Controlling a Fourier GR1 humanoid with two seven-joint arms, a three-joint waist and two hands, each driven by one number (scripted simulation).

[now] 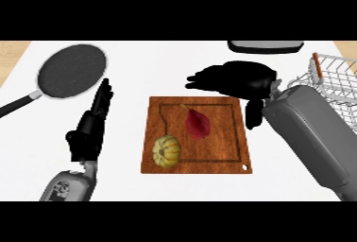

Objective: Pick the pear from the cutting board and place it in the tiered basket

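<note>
A dark red pear (198, 124) with a thin stem lies on the wooden cutting board (229, 144), near its middle. A ribbed yellow-green squash (167, 151) sits beside it at the board's front left. My right hand (235, 78) hovers just beyond the board's far edge with relaxed fingers pointing left and nothing in them; it stands apart from the pear. The wire tiered basket (332, 75) is at the right edge, partly hidden by my right forearm. My left hand (93, 124) rests open, fingers up, left of the board.
A black frying pan (72, 71) lies at the far left, its handle running to the left edge. A grey and black object (265, 46) sits at the counter's far edge. White countertop surrounds the board.
</note>
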